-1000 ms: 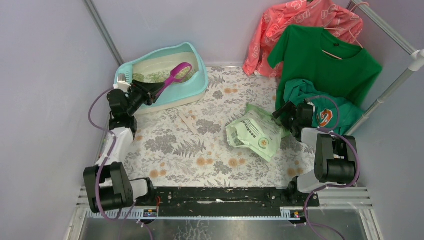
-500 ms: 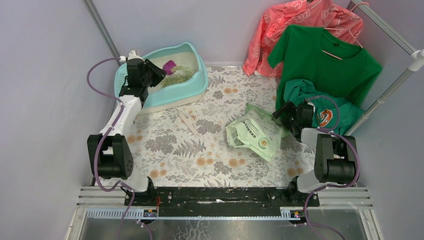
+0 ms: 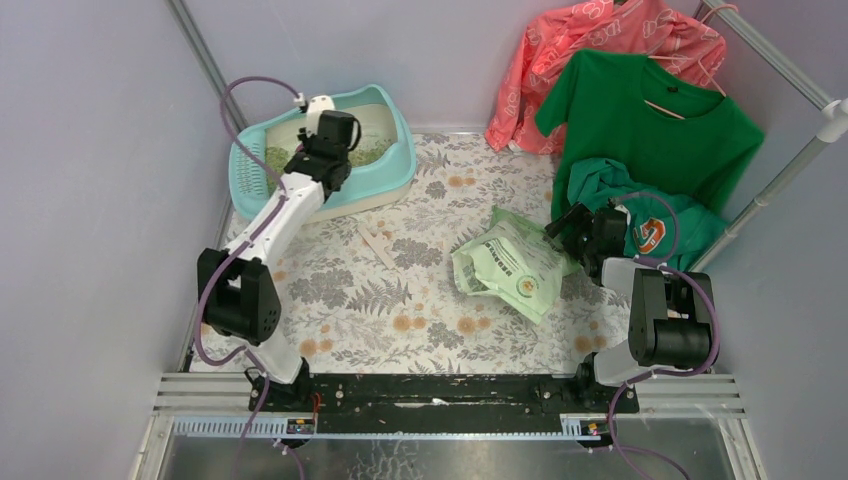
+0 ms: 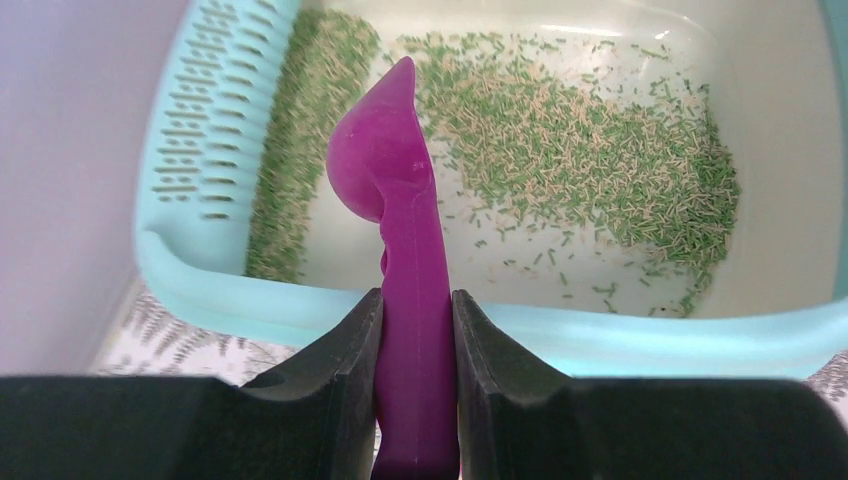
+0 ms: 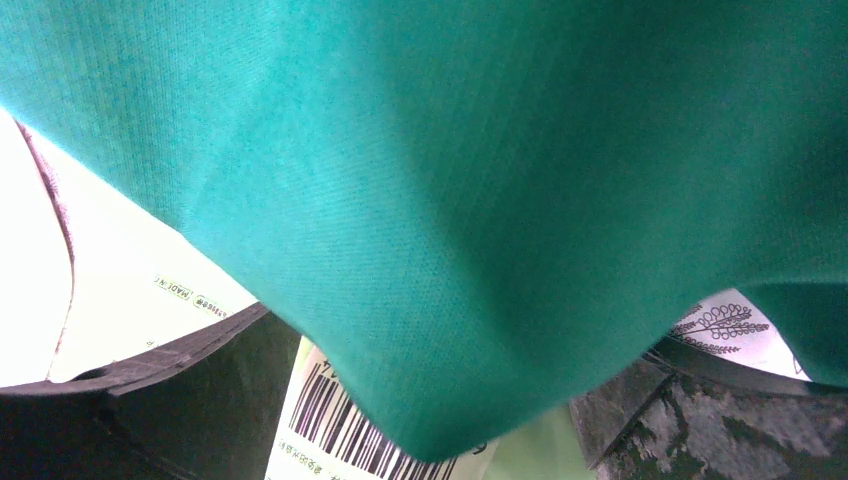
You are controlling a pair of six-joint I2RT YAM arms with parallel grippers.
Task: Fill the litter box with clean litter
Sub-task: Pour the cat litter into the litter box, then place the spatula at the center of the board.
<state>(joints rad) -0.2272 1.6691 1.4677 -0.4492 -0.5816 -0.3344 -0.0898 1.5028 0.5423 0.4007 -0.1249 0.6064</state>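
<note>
Your left gripper (image 4: 415,300), part closed, pinches the handle of the purple plastic scoop (image 4: 395,170) over the near rim of the turquoise-rimmed plastic litter box (image 4: 620,335), with pale-green and beige clean litter pellets (image 4: 600,160) spread thin in its cream basin beyond. Your right gripper (image 3: 578,224) gapes wide under a teal cloth garment (image 5: 450,200), clamping nothing, beside the light green printed bag (image 3: 510,265). Since a second ago the left gripper made about a quarter turn over the box; the grey wall (image 3: 100,200) hugs the box's left, and the floral tabletop (image 3: 400,310) lies open between box and bag.
</note>
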